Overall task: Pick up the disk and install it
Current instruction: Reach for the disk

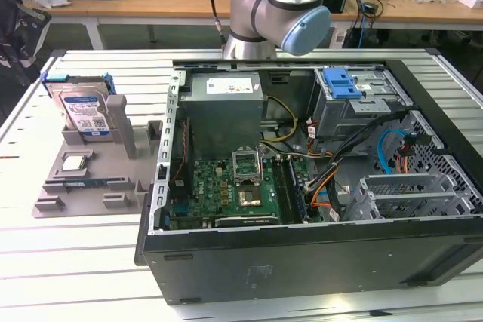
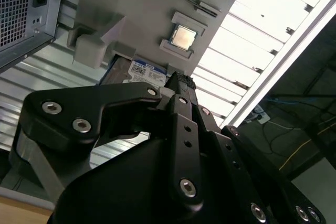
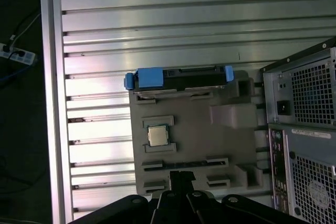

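Note:
The disk (image 1: 84, 111) is a silver drive with a white-and-blue label in a blue carrier. It stands on edge, leaning in a grey holder tray (image 1: 90, 179) at the exterior view's left, outside the computer case. In the first wrist view the disk (image 3: 178, 77) shows edge-on, with blue carrier ends at both sides. My gripper (image 3: 181, 174) hangs well above the tray's near edge, apart from the disk, its fingers shut together on nothing. In the second wrist view the gripper (image 2: 180, 78) points toward the disk's label (image 2: 140, 69).
A small square silver chip (image 3: 156, 135) lies in a recess of the tray. The open computer case (image 1: 302, 186) fills the table's middle and right, with a drive cage and blue latch (image 1: 343, 84) at its back right. The case's rear panel (image 3: 304, 124) stands beside the tray.

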Tool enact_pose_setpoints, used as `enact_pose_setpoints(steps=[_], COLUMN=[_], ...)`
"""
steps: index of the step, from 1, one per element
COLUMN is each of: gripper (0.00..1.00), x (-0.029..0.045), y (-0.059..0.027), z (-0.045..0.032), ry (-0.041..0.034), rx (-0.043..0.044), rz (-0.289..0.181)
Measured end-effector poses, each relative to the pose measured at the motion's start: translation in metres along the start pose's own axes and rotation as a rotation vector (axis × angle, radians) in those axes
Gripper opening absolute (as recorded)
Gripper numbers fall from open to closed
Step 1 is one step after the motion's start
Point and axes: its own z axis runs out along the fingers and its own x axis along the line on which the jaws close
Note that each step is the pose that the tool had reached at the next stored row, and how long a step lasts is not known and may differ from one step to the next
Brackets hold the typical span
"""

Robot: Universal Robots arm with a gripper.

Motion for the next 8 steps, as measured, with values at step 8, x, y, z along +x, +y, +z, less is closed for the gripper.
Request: enact_pose_setpoints(steps=[8], gripper=[0.11], x=[0.0157], y=[-0.0012], z=[-0.0004], ry=[0.0], rx=[0.0], rz=[0.0])
